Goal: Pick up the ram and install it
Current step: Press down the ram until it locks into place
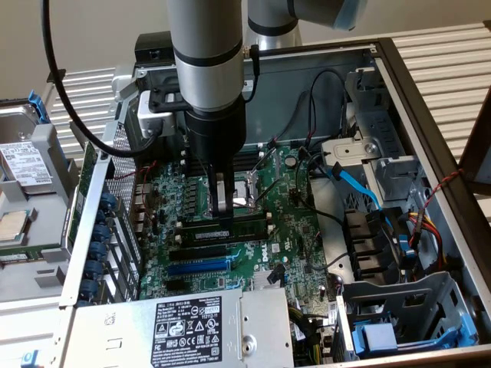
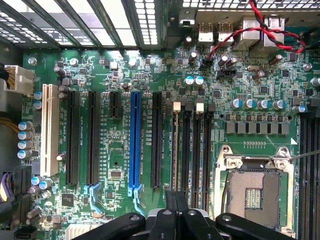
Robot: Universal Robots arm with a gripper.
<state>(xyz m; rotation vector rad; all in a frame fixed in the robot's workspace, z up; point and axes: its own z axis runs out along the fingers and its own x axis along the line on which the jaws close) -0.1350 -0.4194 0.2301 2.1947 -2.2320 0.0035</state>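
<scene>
We find the black two-finger gripper (image 1: 222, 217) low inside the open computer case, its fingers pressed together. In the exterior view the fingertips meet the top edge of the ram (image 1: 230, 227), a long, thin, flat green circuit-board stick with black chips. The stick stands on edge in the memory-slot area of the green motherboard (image 1: 295, 230), just on the near side of the square metal processor socket (image 1: 242, 192). Whether the fingers pinch the edge or merely press down on it, we cannot tell. Whether the stick is fully seated is likewise not visible.

In the wrist view the closed gripper (image 2: 176, 212) points at the group of long black memory slots (image 2: 192, 150) beside the processor socket (image 2: 252, 192).

Moving outward in the exterior view, the long black plastic expansion slots (image 1: 201, 251) lie parallel on the near side of the ram, followed by the long blue slot (image 1: 198, 267). Nearest of all sits the grey metal power supply with a black label (image 1: 188, 322). At the exterior view's right, a pale blue flat cable (image 1: 360, 188) runs toward the drive bays.

We judge the ram to be light, stiff and fragile. We hold it by its long bare edges near the middle, clear of the chips and contacts. Uneven downward force could tilt it in the slot or flex the board.
</scene>
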